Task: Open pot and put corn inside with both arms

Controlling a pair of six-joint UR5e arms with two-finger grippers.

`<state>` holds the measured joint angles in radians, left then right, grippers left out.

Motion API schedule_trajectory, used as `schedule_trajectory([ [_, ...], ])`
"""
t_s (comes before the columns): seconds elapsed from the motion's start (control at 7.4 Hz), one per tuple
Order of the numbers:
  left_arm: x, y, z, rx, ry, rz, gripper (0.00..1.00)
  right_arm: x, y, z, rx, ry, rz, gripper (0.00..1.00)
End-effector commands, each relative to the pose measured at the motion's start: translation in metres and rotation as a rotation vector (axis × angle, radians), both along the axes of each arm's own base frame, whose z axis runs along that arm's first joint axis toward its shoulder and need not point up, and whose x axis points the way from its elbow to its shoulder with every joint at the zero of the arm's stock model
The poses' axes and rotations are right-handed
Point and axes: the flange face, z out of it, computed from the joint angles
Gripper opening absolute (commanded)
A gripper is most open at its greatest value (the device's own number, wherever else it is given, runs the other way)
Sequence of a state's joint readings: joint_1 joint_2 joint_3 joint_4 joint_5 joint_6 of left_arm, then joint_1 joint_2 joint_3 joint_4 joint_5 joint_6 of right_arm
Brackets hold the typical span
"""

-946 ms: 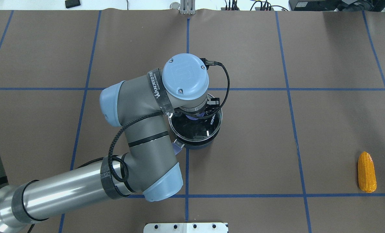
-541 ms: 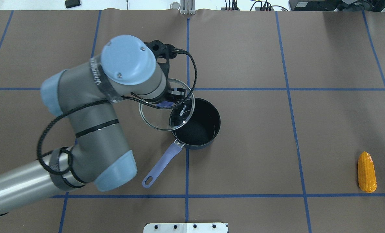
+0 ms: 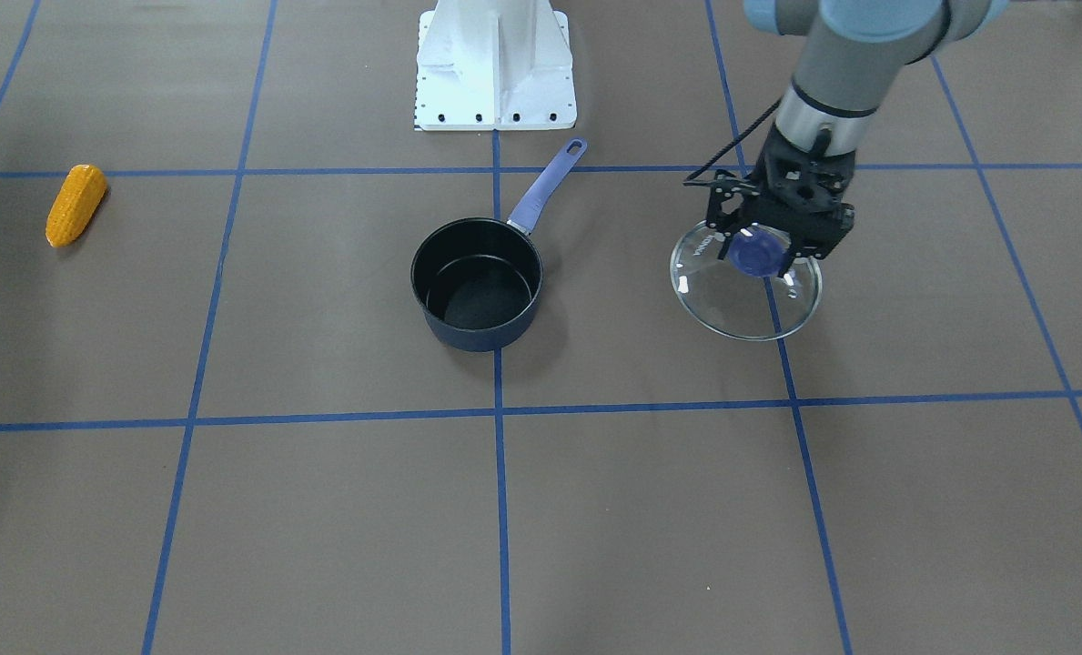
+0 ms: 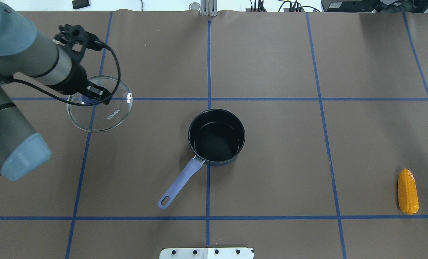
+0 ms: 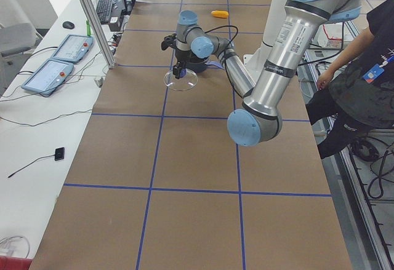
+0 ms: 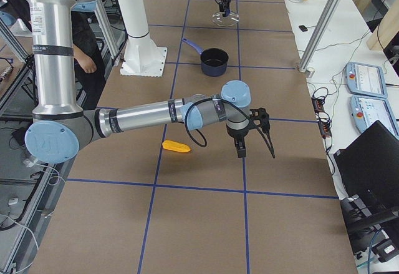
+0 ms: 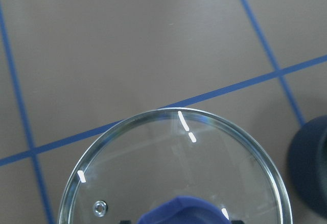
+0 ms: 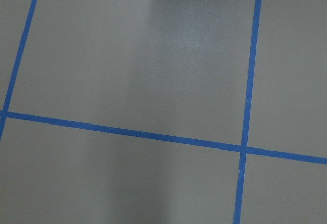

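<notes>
The left gripper [image 3: 757,256] is clamping the glass lid [image 3: 745,311] by its knob, well apart from the open saucepan [image 4: 216,136]; whether the right gripper [image 6: 240,149] is open, I cannot tell. The corn [image 4: 407,191] is lying far to the robot's right, probably light and rigid, best pinched mid-cob.

Pot [image 4: 216,136] central; lid [image 4: 107,116] well left, in left gripper [image 4: 91,95]; corn [image 4: 408,191] far right.

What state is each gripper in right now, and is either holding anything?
Left gripper: closed on the glass lid.
Right gripper: whether open or closed cannot be told; it shows only in the side camera, holding nothing visible.
</notes>
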<state>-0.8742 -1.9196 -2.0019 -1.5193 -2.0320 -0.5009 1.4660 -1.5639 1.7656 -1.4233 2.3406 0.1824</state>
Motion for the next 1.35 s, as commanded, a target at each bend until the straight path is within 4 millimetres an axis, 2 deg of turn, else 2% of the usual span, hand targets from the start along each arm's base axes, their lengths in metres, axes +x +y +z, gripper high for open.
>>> schedule_trajectory([
  [0.0, -0.091, 0.013, 0.116, 0.063, -0.017, 0.145, 0.29, -0.001, 0.0, 0.0, 0.0, 0.0, -0.002, 1.0],
  [0.27, -0.119, 0.054, 0.21, 0.092, -0.039, 0.199, 0.3, -0.001, 0.0, 0.0, 0.003, 0.001, -0.003, 1.0],
  [0.41, -0.125, 0.067, 0.262, 0.122, -0.021, 0.2, 0.3, -0.001, 0.0, 0.0, 0.008, 0.001, -0.003, 1.0],
  [0.54, -0.129, 0.078, 0.301, 0.145, 0.028, 0.208, 0.3, -0.002, 0.003, 0.002, 0.022, -0.002, -0.003, 1.0],
  [0.68, -0.132, 0.085, 0.319, 0.136, 0.054, 0.19, 0.3, -0.002, 0.003, 0.002, 0.02, -0.003, 0.003, 1.0],
  [0.81, -0.13, 0.09, 0.326, 0.114, 0.081, 0.157, 0.33, -0.002, 0.003, 0.002, 0.021, -0.003, 0.003, 1.0],
  [0.95, -0.131, 0.093, 0.345, 0.125, 0.088, 0.157, 0.36, -0.002, 0.003, 0.002, 0.021, -0.003, 0.003, 1.0],
  [1.08, -0.131, 0.094, 0.357, 0.128, 0.087, 0.156, 0.44, -0.002, 0.003, 0.002, 0.021, -0.003, 0.003, 1.0],
  [1.22, -0.131, 0.094, 0.359, 0.129, 0.081, 0.153, 0.63, -0.002, 0.003, 0.002, 0.021, -0.003, 0.001, 1.0],
])
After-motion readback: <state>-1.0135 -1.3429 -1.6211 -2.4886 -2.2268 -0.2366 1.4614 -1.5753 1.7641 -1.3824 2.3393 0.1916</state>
